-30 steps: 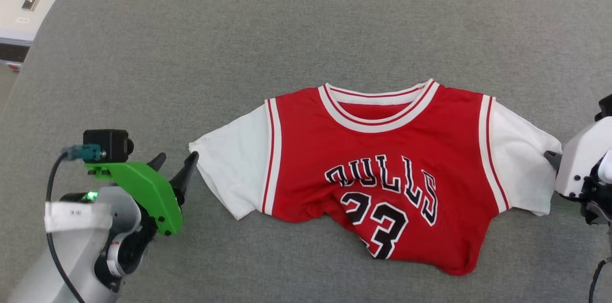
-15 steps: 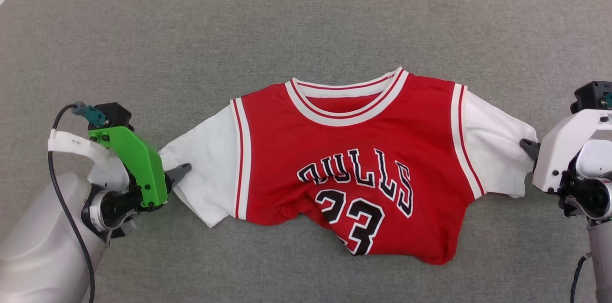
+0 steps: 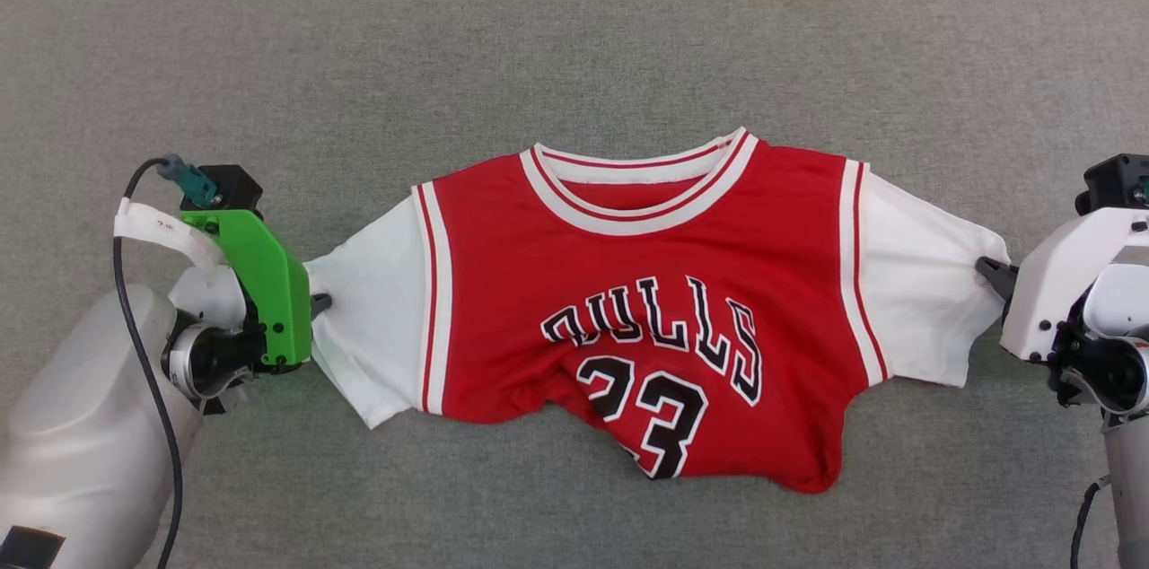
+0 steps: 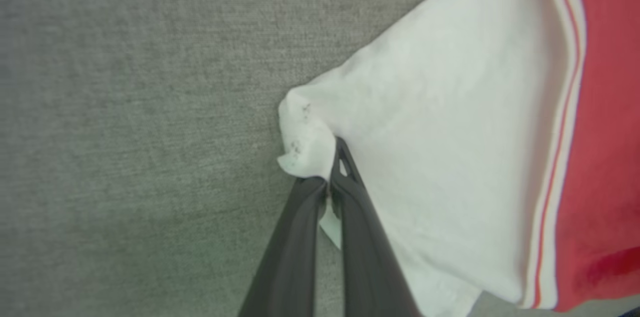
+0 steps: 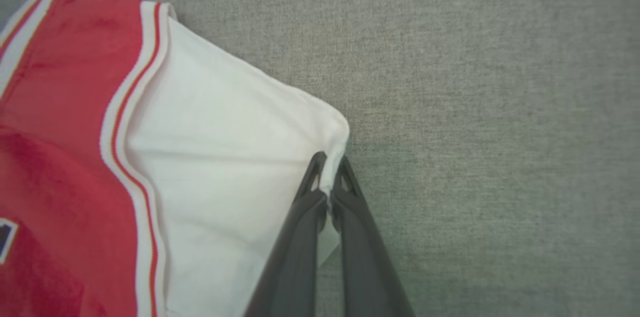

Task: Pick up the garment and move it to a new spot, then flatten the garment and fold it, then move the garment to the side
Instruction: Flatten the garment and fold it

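Reading "BULLS 23" on garment [image 3: 646, 318], grippers pinching sleeves.

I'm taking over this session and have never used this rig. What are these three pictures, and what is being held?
The wide picture comes from the robot's head camera, looking down on a grey padded surface. On it lies a red jersey with white sleeves, chest up, its lower hem bunched. The other two pictures come from cameras on each wrist, looking along that arm's two dark fingers. The left gripper, behind the green bracket in the head view, has its jaws closed on the edge of one sleeve. The right gripper pinches the edge of the other sleeve the same way. So both arms hold the jersey by its sleeves.
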`<state>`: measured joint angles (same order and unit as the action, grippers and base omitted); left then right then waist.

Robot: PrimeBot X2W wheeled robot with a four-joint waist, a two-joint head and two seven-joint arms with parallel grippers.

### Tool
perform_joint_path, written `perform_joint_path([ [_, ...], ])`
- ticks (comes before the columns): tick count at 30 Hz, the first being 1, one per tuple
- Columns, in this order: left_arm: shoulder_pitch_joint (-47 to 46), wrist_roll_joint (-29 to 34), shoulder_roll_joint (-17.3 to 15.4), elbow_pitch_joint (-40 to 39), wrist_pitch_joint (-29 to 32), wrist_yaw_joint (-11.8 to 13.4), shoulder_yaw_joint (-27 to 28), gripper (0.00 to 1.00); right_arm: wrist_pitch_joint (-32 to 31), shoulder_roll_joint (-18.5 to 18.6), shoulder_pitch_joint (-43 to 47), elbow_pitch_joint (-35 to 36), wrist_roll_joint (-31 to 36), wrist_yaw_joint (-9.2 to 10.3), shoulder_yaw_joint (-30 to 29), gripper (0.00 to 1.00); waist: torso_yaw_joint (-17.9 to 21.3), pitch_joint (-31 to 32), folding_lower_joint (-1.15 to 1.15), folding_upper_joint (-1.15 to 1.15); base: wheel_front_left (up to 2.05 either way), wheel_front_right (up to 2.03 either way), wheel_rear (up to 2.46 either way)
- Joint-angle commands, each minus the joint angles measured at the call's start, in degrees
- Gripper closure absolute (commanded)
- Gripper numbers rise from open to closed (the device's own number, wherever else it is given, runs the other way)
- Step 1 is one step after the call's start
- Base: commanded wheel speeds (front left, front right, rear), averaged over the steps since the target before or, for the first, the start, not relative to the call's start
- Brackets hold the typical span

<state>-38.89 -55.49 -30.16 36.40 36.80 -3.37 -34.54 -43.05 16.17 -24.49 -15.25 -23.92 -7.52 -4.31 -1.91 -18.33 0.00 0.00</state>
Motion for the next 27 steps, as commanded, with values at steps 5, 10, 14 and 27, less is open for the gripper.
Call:
perform_joint_path([
  [5,-2.12,3.47,0.82,-0.38,-5.35,-0.13,-0.91,1.00,2.01,1.05,0.31,-0.43,0.58,0.03,-0.19,1.00,-1.43,2.91,0.00,0.00,0.00,0.00,0.00],
  [10,-5.67,6.37,-1.23,-2.15,-8.44,1.82,-0.16,1.00,3.60,2.26,-1.08,-0.98,1.37,0.03,0.23,1.00,-2.38,5.73,0.00,0.00,0.00,0.00,0.00],
  [14,-9.47,9.32,-2.42,-3.45,-10.57,3.08,-0.21,1.00,4.26,3.43,-3.70,-2.55,1.87,0.03,0.63,1.00,-2.67,7.52,0.00,0.00,0.00,0.00,0.00],
  [27,-25.68,17.15,-0.65,2.52,-25.43,5.20,1.38,1.00,14.08,4.94,-27.02,-11.77,5.96,0.03,3.71,1.00,-0.68,6.11,0.00,0.00,0.00,0.00,0.00],
])
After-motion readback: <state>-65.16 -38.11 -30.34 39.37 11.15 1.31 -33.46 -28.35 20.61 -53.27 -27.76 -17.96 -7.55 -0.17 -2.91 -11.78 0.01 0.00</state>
